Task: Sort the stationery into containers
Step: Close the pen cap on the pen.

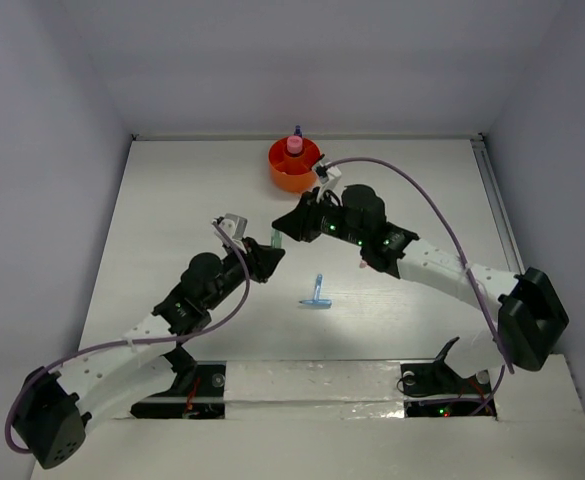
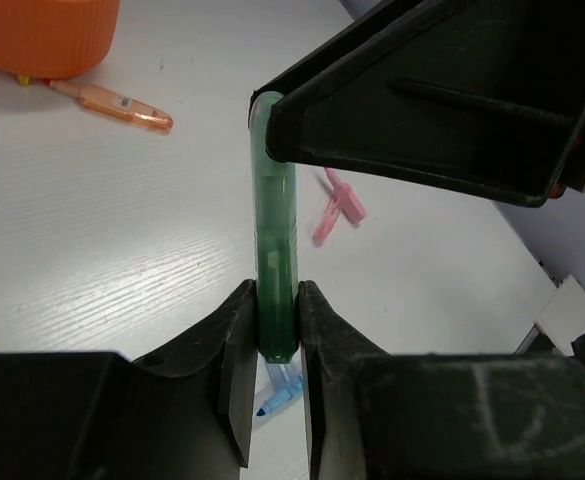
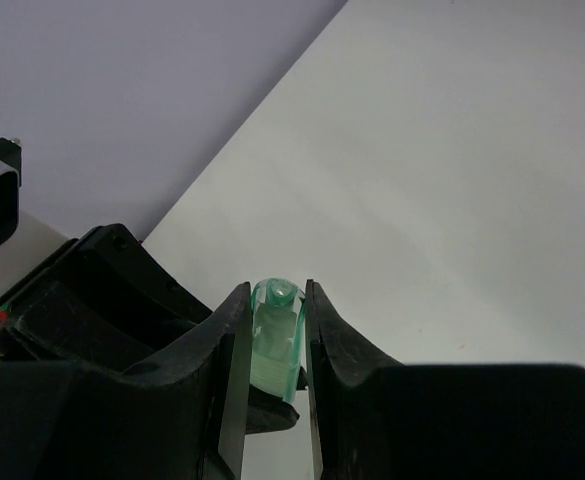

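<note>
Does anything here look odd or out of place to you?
Yes: the green piece is held above the table, pinched at once by the left fingers and the right fingers, seemingly a hand-over. A pink piece and light-blue piece lie loose outside the orange tub.

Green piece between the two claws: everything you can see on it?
The green piece is a slim, elongated bar of translucent green plastic with a rounded end. The left claw is shut on one end and the right claw on the other, so it bridges the two, apparently clear of the table. Nothing else visibly touches it.
</note>
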### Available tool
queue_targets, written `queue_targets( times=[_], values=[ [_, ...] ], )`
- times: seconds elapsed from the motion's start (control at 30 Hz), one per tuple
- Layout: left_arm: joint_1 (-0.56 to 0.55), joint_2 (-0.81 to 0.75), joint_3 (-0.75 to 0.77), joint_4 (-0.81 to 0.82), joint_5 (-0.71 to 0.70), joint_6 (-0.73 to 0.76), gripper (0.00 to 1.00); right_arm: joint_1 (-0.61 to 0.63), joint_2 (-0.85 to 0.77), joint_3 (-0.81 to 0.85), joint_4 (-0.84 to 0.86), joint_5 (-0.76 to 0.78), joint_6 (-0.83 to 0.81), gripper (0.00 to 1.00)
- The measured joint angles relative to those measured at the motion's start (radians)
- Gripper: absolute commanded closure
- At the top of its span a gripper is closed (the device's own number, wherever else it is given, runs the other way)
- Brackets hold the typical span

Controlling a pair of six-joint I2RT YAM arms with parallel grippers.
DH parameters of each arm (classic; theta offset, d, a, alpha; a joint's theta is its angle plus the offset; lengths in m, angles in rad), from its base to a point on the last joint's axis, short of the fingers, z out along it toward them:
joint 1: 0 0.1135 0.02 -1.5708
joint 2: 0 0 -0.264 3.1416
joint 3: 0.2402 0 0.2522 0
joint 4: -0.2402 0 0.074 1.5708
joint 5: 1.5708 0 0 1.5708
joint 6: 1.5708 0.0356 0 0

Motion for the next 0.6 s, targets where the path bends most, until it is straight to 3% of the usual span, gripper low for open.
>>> queue_targets(
  times=[0.4,0.6],
  values=[
    [0.006,0.121,0.117,-0.193,0.043,0.03,1.0,0.051,-0.029,-0.241,0.307,0.184,0.076,1.0],
    [0.029,0.127,0.14,-0.207,0.108,0.022,1.0,0.061,-0.056,-0.257,0.312,0.233,0.102,1.0]
  ],
)
